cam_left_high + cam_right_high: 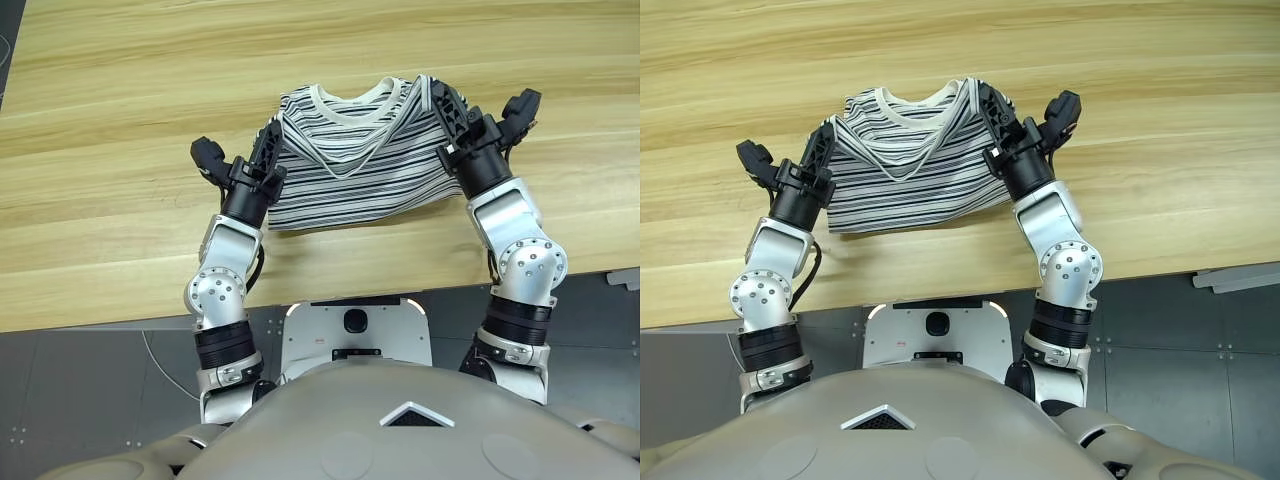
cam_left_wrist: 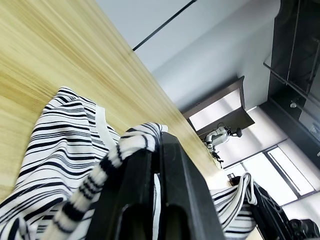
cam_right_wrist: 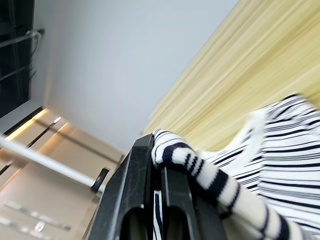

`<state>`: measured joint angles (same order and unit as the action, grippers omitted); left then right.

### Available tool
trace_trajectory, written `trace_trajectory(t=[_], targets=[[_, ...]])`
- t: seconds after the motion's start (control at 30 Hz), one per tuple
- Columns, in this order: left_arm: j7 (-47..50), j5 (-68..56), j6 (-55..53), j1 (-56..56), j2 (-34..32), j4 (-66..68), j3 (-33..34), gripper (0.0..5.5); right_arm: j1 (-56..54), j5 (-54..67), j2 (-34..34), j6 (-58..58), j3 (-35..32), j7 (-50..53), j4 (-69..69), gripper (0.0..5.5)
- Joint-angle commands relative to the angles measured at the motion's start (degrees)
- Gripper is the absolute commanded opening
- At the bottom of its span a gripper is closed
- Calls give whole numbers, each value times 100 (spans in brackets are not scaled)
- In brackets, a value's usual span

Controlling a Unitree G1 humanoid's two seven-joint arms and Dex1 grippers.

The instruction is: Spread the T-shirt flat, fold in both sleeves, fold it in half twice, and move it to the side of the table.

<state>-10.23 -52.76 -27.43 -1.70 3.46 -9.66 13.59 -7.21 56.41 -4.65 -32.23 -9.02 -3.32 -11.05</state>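
Where the T-shirt is: one striped T-shirt [image 1: 350, 170] hangs over the near part of the table [image 1: 120, 110], stretched between the two grippers, with its lifted hem sagging in the middle
Count: one shirt, two grippers, one wooden table
Left gripper [image 1: 272, 138]: clamped tight on the shirt's hem on the robot's left; the left wrist view shows striped cloth pinched between the two black fingers
Right gripper [image 1: 447, 100]: likewise closed on the other end of the hem, with a roll of striped cloth draped over its fingertips in the right wrist view
Height: both grippers are raised above the wood, the right one a little farther from the robot than the left
Fold: the shirt's near edge runs fairly straight, short of the table's near edge; whether it touches the wood cannot be told
Near edge: the table's front edge passes under both forearms
Open room: bare wood lies beyond the collar toward the far side, a wide stretch to the robot's left, and a narrower one to its right
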Motion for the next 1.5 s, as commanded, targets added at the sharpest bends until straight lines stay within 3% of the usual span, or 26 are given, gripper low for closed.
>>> trace_trajectory(t=[0.03,0.3,0.93,1.3,1.5], targets=[[561,158,228,541,356,158,3,10,-629,-205,-632,526,-73,257,727,16],[1385,221,934,1558,584,1143,287,10,-1375,-349,-719,1165,-322,401,1838,16],[1310,735,1363,2266,547,2822,389,10,-2571,-1252,-675,1994,-778,711,4148,16],[927,341,2013,2516,510,2985,994,186,-2780,-806,-678,2528,-1172,-375,4066,215],[891,468,1944,2314,508,2856,956,186,-2677,-778,-624,2042,-975,-576,3935,215]])
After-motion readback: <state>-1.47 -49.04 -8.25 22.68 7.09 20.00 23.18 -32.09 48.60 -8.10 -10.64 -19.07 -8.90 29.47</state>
